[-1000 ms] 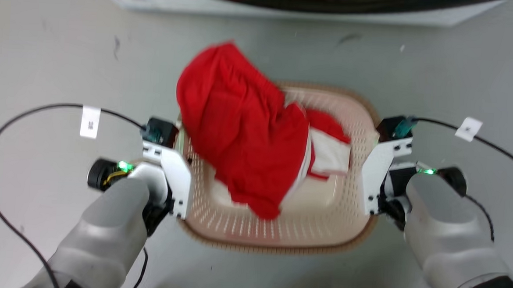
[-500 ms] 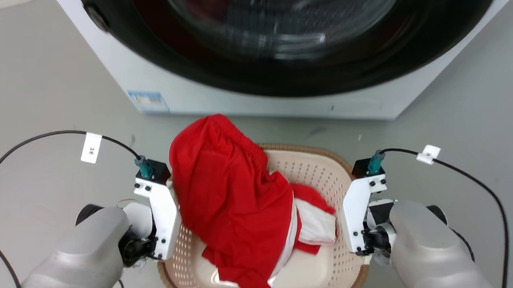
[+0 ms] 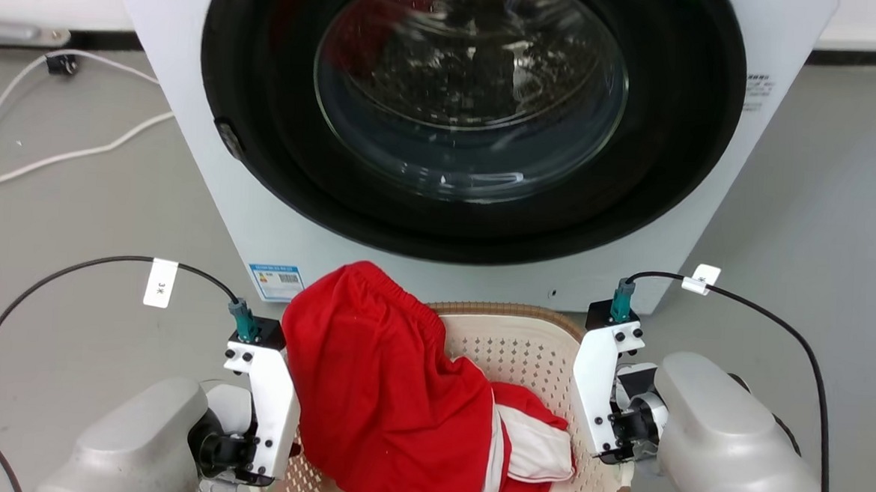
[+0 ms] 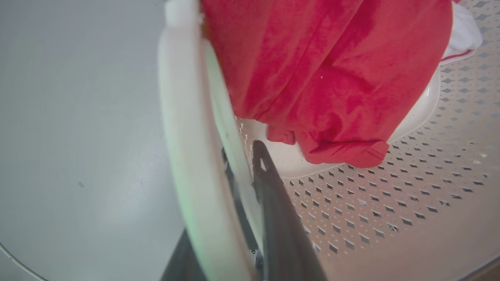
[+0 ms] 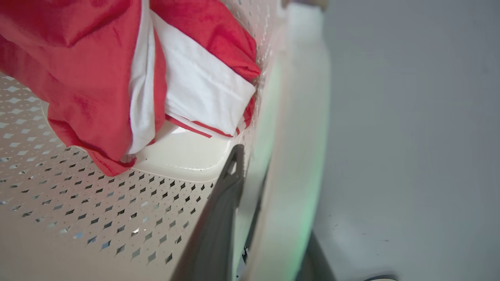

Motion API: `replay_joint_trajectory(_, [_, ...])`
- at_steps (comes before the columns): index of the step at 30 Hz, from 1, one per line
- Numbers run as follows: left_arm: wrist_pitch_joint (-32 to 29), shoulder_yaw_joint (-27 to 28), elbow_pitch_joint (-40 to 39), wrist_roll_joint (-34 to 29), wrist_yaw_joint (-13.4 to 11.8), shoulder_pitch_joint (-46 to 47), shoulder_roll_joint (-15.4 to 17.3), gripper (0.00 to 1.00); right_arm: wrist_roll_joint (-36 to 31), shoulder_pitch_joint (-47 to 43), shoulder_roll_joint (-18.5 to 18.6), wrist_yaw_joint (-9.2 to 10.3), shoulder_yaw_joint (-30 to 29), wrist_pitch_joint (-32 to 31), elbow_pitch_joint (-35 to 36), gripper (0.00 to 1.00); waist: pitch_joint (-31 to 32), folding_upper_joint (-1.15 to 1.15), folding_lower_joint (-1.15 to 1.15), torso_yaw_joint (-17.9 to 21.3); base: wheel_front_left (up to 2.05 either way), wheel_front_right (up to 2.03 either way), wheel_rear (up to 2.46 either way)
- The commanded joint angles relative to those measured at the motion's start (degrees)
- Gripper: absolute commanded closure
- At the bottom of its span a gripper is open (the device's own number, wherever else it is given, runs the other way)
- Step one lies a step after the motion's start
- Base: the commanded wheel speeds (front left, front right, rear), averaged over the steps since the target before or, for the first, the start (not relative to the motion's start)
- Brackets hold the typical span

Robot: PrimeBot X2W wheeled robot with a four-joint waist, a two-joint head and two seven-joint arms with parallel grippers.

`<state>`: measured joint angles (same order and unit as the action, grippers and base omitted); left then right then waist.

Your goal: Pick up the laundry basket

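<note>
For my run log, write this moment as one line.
left gripper: shut on laundry basket wall | right gripper: shut on opposite wall | load: red and white clothes | washer: beyond basket

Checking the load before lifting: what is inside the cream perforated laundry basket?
The laundry basket holds a red fabric garment spilling over its left rim and a folded red-and-white cloth. Whatever lies beneath them is covered.

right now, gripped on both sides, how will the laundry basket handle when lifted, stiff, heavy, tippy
Probably stiff: the laundry basket looks like moulded plastic, and its walls hold their shape in the left gripper and right gripper. Likely light: perforated walls, cloth inside. The red garment is piled high at the left side, so it may slip off if tilted.
</note>
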<state>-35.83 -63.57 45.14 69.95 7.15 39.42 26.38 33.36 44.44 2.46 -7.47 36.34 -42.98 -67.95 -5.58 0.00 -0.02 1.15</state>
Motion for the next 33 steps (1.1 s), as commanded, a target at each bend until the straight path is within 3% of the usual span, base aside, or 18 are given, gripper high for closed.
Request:
replay_joint_trajectory(1, [-1.4,-0.9,0.7,0.1,0.5,-0.9,0.4,1.00,0.3,0.1,0.8,-0.04,0.6,0.0,0.2,1.00,2.0,0.00,0.02,-0.4,0.00,0.00,0.00])
replay_joint_trajectory(13, [-4.5,-2.4,1.4,3.6,0.5,-0.6,0.3,1.00,3.4,-0.6,0.7,-0.09,3.3,-2.2,1.0,1.00,6.4,0.00,0.02,-0.2,0.00,0.00,0.00])
replay_joint_trajectory(33, [-5.7,-3.9,1.6,6.0,0.5,-0.4,0.1,1.00,6.6,-0.2,0.6,-0.10,5.4,-1.1,-0.4,1.00,8.2,0.00,0.02,0.1,0.00,0.00,0.00])
